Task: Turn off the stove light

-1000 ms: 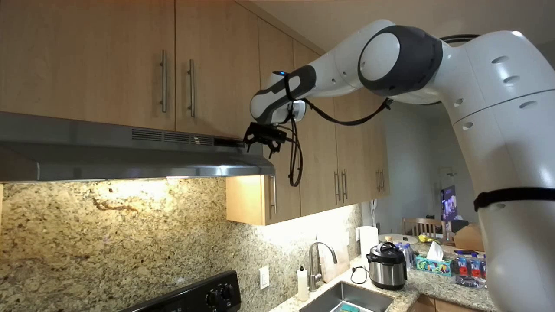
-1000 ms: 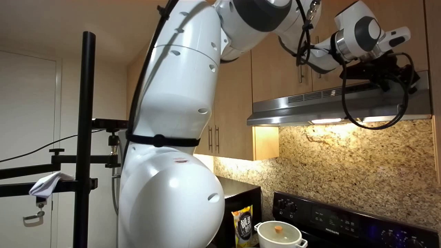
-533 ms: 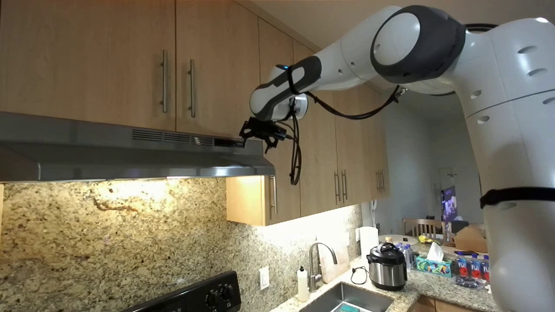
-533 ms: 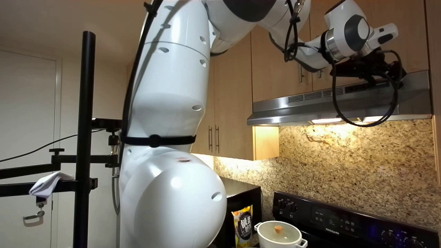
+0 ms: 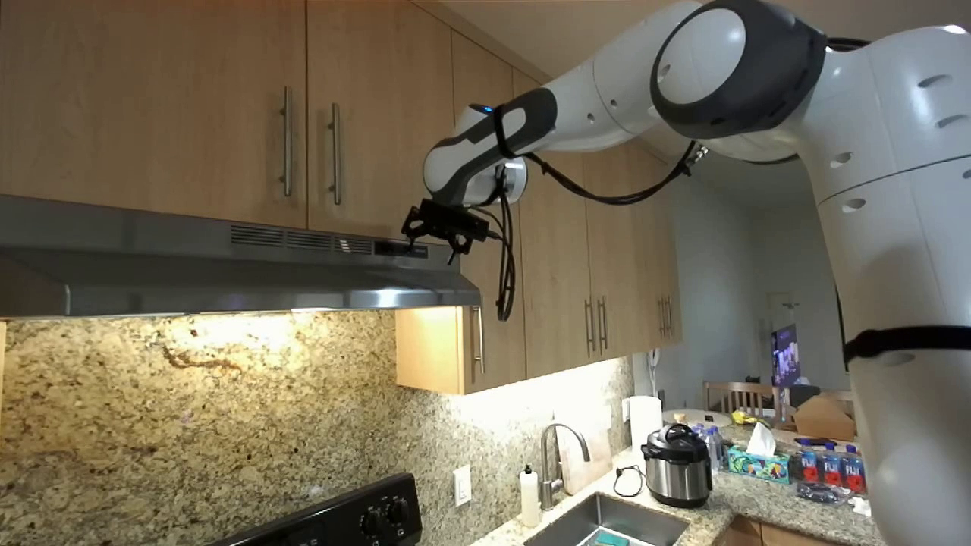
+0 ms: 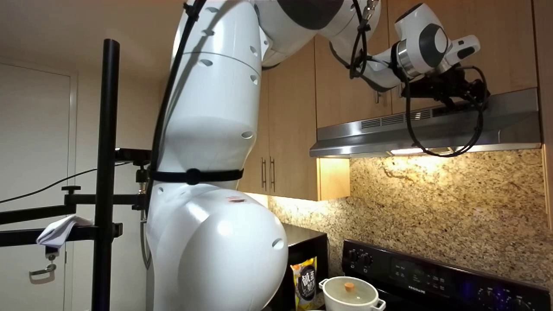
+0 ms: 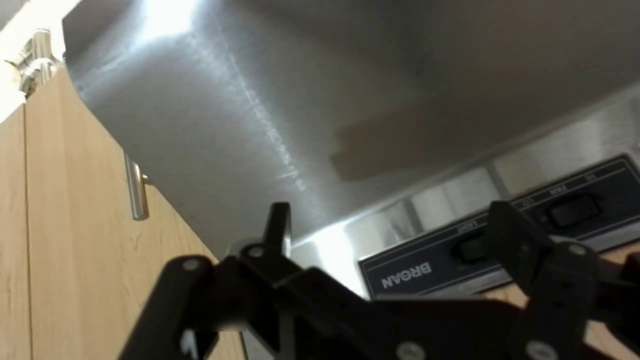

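Below kitchen cabinets (image 5: 152,106), the light (image 6: 407,151) under the steel hood (image 5: 227,282) is glowing. You're holding the gripper (image 7: 391,212) spread near the light switch (image 7: 469,249); its panel (image 7: 440,259), at the hood's right, is facing outward, stretching left to right.

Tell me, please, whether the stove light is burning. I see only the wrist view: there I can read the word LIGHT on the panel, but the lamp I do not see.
Observer: Yes, the stove light is lit; in an exterior view it glows under the range hood.
Operator: Thank you. Does something hang down near the gripper?
Observer: A black cable loop does; in both exterior views it reaches lower than the gripper.
Operator: Understood. And is something standing lower down?
Observer: In an exterior view, a white pot with its lid on, near the black control panel.
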Motion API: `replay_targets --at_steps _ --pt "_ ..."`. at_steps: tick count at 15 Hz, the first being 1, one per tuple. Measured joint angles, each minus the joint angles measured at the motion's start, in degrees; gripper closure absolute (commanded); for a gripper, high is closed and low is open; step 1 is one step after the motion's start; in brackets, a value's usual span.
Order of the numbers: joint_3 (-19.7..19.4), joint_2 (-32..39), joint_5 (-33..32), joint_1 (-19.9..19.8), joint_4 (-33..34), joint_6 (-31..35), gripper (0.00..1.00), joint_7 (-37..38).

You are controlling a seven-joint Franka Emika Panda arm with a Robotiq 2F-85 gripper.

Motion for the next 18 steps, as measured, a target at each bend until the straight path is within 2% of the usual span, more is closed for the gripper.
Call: replay_targets --at_steps 8,18 --pt "-0.20 4.35 -0.04 0.40 6.14 -1.66 0.00 -2.03" --pt "-0.99 9.03 -1.90 1.08 14.39 -8.36 0.00 -2.03"
